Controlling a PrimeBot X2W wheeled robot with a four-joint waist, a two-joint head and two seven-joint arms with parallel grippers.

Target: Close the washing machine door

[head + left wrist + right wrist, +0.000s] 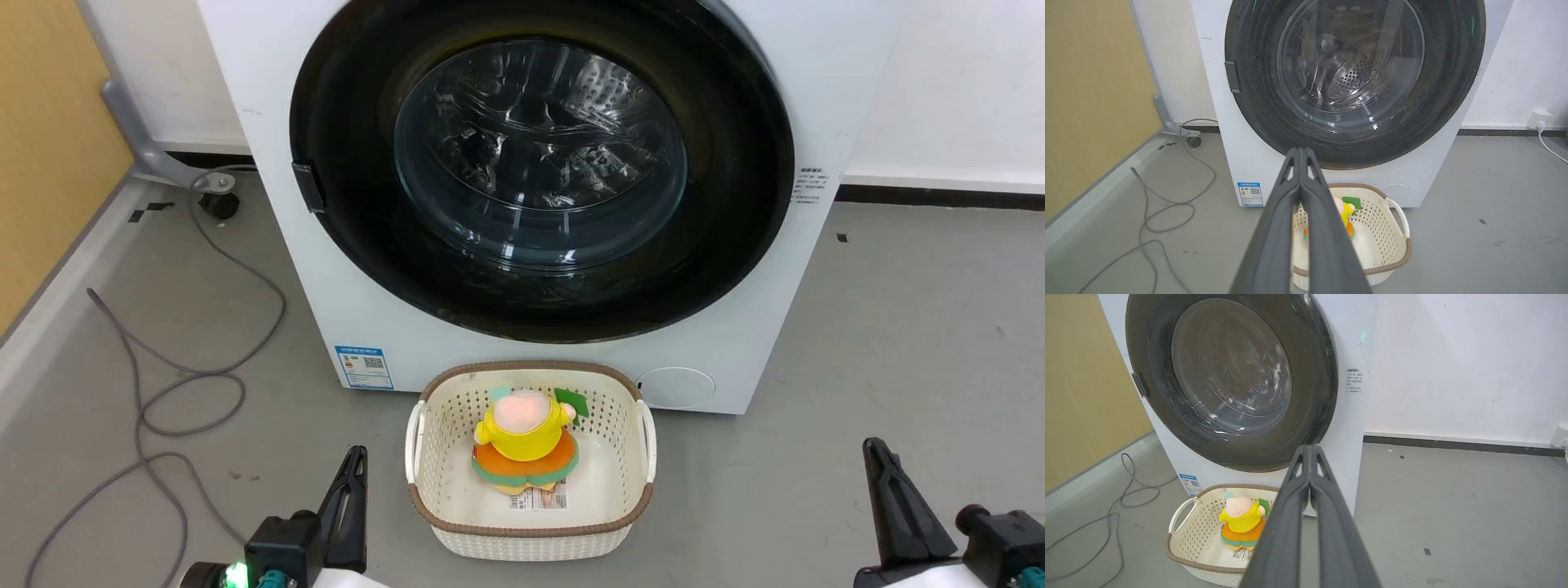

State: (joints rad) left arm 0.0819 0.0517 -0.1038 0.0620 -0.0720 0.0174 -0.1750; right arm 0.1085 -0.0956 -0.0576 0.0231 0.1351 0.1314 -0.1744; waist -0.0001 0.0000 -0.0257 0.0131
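The white washing machine (pixel 277 212) (pixel 1224 134) (pixel 1353 416) stands ahead of me. Its round black washing machine door (pixel 735 188) (pixel 1257 106) (pixel 1314 396) stands slightly ajar, with the clear glass bowl (pixel 539 155) at its centre and the steel drum showing through. A small black latch tab (pixel 309 186) sits on the door's left edge. My left gripper (pixel 357 459) (pixel 1300 152) is shut and empty, low at the left, well short of the machine. My right gripper (pixel 875 449) (pixel 1310 448) is shut and empty at the lower right.
A cream perforated basket (pixel 629 457) (pixel 1396 237) (pixel 1184 539) with a brown rim sits on the floor before the machine, holding a yellow and orange plush toy (pixel 526 441). Grey cables (pixel 188 392) loop on the floor at the left. A white wall (pixel 1453 363) runs behind.
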